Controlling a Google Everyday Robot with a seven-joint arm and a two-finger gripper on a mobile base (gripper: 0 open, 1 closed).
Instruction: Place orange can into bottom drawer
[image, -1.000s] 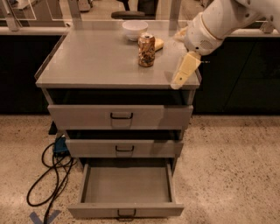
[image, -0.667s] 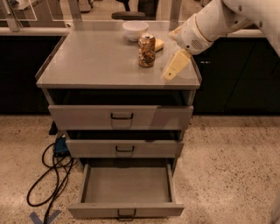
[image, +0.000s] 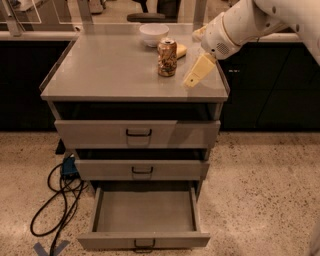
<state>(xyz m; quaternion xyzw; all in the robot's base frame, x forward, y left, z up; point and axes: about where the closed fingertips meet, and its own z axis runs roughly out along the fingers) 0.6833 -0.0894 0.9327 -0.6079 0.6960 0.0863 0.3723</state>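
The orange can (image: 167, 57) stands upright on the grey cabinet top (image: 110, 75), toward the front and right of centre. My gripper (image: 198, 71) hangs just above the top, a short way right of the can and not touching it, and it holds nothing. The bottom drawer (image: 145, 212) is pulled out wide, its shallow tray bare, with a small dark handle on its front. The two upper drawers (image: 137, 134) stand only slightly ajar.
A white bowl (image: 153, 34) sits behind the can and a yellow sponge (image: 181, 50) lies just behind it to the right. Black cables (image: 55, 205) loop on the speckled floor left of the cabinet. Dark counters stand behind on both sides.
My gripper has drifted left and a little toward the back, closing the gap to the can. The can and drawers have not moved.
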